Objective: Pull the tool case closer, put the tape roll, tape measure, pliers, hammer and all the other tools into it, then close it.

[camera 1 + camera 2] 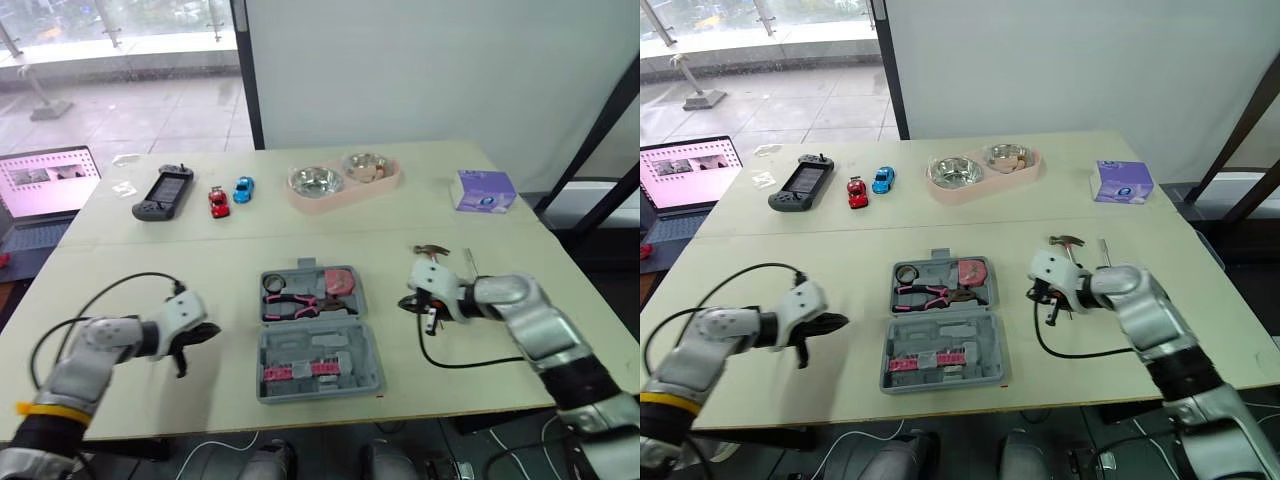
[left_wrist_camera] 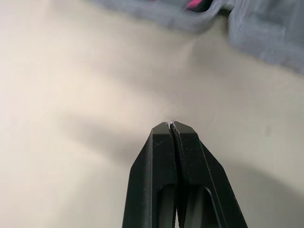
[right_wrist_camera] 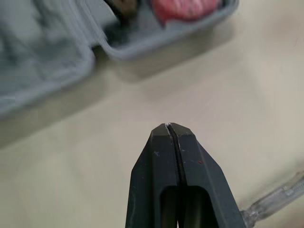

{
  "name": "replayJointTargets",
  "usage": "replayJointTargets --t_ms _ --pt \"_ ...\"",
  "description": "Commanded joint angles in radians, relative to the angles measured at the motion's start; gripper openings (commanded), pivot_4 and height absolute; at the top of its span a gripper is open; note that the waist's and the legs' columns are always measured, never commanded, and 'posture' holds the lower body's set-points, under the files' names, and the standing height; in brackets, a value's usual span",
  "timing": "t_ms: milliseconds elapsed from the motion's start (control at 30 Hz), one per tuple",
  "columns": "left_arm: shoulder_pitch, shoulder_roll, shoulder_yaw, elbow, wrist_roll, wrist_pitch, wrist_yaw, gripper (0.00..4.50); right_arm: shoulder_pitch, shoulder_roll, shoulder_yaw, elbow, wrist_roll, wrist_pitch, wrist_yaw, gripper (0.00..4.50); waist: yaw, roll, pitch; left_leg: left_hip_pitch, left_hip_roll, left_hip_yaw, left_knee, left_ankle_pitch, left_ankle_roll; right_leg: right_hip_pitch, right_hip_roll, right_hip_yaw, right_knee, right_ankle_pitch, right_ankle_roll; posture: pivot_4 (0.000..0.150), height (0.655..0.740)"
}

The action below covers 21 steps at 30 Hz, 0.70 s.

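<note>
**Tool case open at centre, hammer not yet packed**

The tool case [image 1: 365, 375] lies open in the lower middle of the frame, near the front edge of the surface, between the two arms. Its upper half already holds the pliers [image 1: 290, 302], the red tape measure [image 1: 338, 282] and what looks like the tape roll [image 1: 905, 273]. The hammer [image 1: 432, 250] and a clear-handled screwdriver [image 1: 1103, 250] lie on the surface just right of the case, at centre right.

The right jaws are pressed together with nothing between them, low over the surface between the case's right wall and the hammer. The left jaws are likewise together and empty, at lower left, well apart from the case.

The next step appears to be fetching the hammer with the right arm. To do it well, the jaws should part fully before descending, straddle the handle crosswise close to the head so the weight does not tip it, and close firmly. The screwdriver lies just beside it, so a careless approach could knock it away. The cable looping under the right arm may snag.
</note>
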Motion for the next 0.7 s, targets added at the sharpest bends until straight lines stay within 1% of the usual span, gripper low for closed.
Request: replayJointTargets --t_ms 33,100,133,200,300,367,433,567,700 --pt "0.078 0.044 0.167 -0.076 -0.16 -0.012 -0.092 0.07 0.07 -0.026 -0.174 -0.08 0.118 -0.016 -0.001 0.0 0.001 0.0 0.0 0.0 0.0 0.0 0.0 0.0 0.0 0.0 0.0 0.0 -0.001 0.0 0.0 0.15 0.7233" --pt "0.141 0.061 0.257 -0.099 -0.238 -0.021 -0.151 0.0 0.126 -0.029 -0.269 -0.095 0.187 -0.029 0.003 0.54 0.002 0.0 0.0 0.0 0.0 0.0 0.0 0.0 0.0 0.001 -0.001 0.0 -0.002 0.0 0.0 0.15 0.7233" --pt "0.175 0.066 0.322 -0.107 -0.286 -0.021 -0.182 0.26 0.171 -0.041 -0.331 -0.096 0.231 -0.043 0.032 0.89 0.002 0.0 0.0 0.0 0.0 0.0 0.0 0.0 0.0 0.002 -0.001 0.0 -0.002 0.0 0.0 0.15 0.7233" --pt "0.235 0.084 0.43 -0.093 -0.344 -0.017 -0.228 0.89 0.248 -0.065 -0.441 -0.079 0.297 -0.078 0.081 1.87 0.004 0.0 0.0 0.0 0.0 0.0 0.0 -0.001 0.001 0.001 -0.001 0.0 -0.003 0.0 0.0 0.15 0.7233" --pt "0.312 0.118 0.538 -0.019 -0.352 -0.05 -0.273 2.4 0.324 -0.108 -0.558 -0.011 0.345 -0.13 0.126 3.43 0.003 0.001 0.001 0.0 0.0 0.002 0.0 -0.001 0.001 0.002 -0.002 0.0 -0.003 -0.001 -0.001 0.15 0.7233" --pt "0.347 0.129 0.583 0.022 -0.347 -0.074 -0.287 3.52 0.358 -0.14 -0.599 0.038 0.357 -0.152 0.148 4.47 0.0 0.002 0.001 0.0 0.0 0.003 0.0 -0.001 0.001 0.002 -0.004 0.0 -0.003 -0.002 -0.004 0.15 0.7233" --pt "0.373 0.13 0.613 0.051 -0.339 -0.097 -0.289 4.46 0.375 -0.161 -0.616 0.085 0.356 -0.176 0.153 4.5 -0.002 0.002 0.001 0.001 0.001 0.004 0.0 -0.001 0.002 0.003 -0.005 0.0 -0.004 -0.003 -0.005 0.15 0.7233" --pt "0.412 0.116 0.643 0.109 -0.332 -0.13 -0.276 4.46 0.392 -0.171 -0.607 0.181 0.331 -0.24 0.148 4.5 -0.001 0.002 0.001 0.001 0.002 0.005 0.0 -0.001 0.001 0.002 -0.005 0.0 -0.004 -0.003 -0.006 0.15 0.7233" --pt "0.438 0.096 0.638 0.095 -0.339 -0.149 -0.266 4.46 0.399 -0.166 -0.58 0.203 0.327 -0.269 0.146 4.5 0.001 0.002 0.001 0.0 0.002 0.005 0.0 -0.001 0.002 0.002 -0.005 0.0 -0.005 -0.003 -0.006 0.15 0.7233"
